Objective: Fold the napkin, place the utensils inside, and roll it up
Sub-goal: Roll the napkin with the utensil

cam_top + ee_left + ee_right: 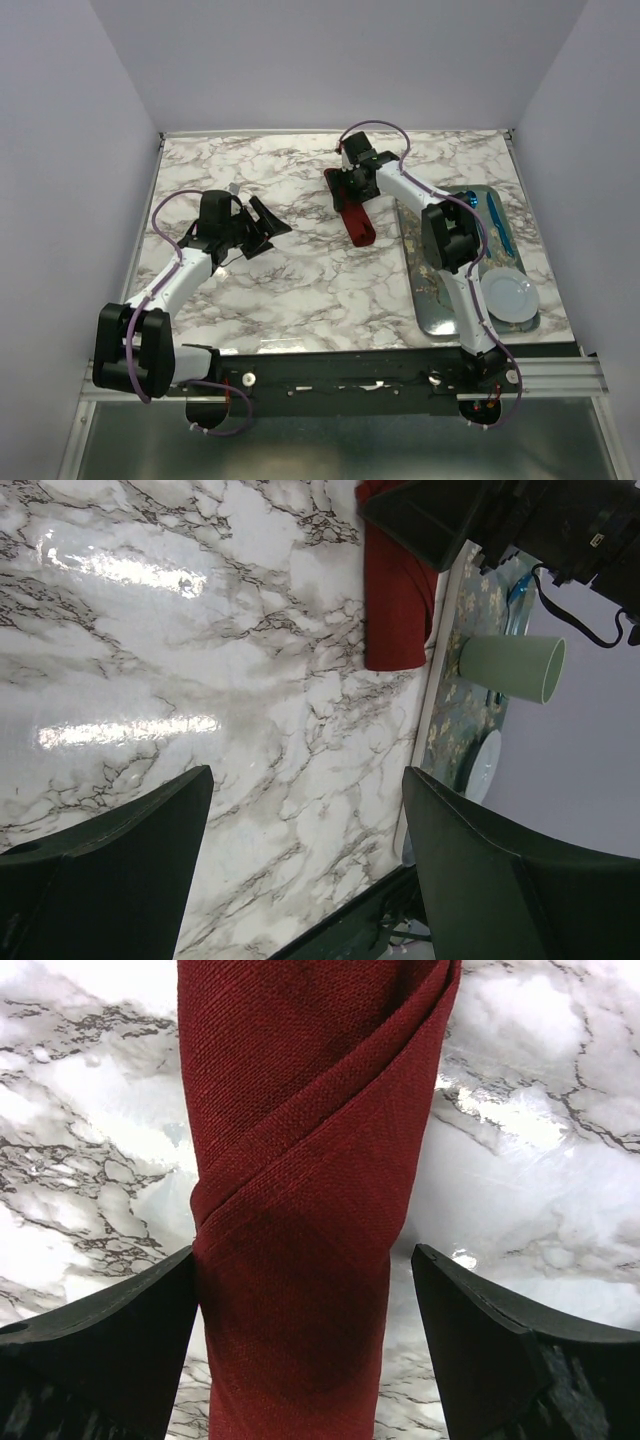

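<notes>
The dark red napkin (358, 222) lies rolled into a narrow bundle on the marble table, right of centre. My right gripper (350, 185) stands over its far end, open. In the right wrist view the napkin roll (300, 1210) runs between the jaws of my right gripper (304, 1252); the left finger (120, 1330) is against the cloth and the right finger (500, 1340) stands apart from it. A blue utensil is in view at the right. My left gripper (265, 225) hovers open and empty over the table's left half, with only marble between the jaws of the left gripper (307, 772) and the napkin (398, 600) farther off.
A patterned tray (430, 300) lies along the right side, carrying a white plate (507, 293) and a blue item (498, 222). The left wrist view also shows a pale green cup (512, 667) on the tray (455, 710). Walls close in the table on three sides.
</notes>
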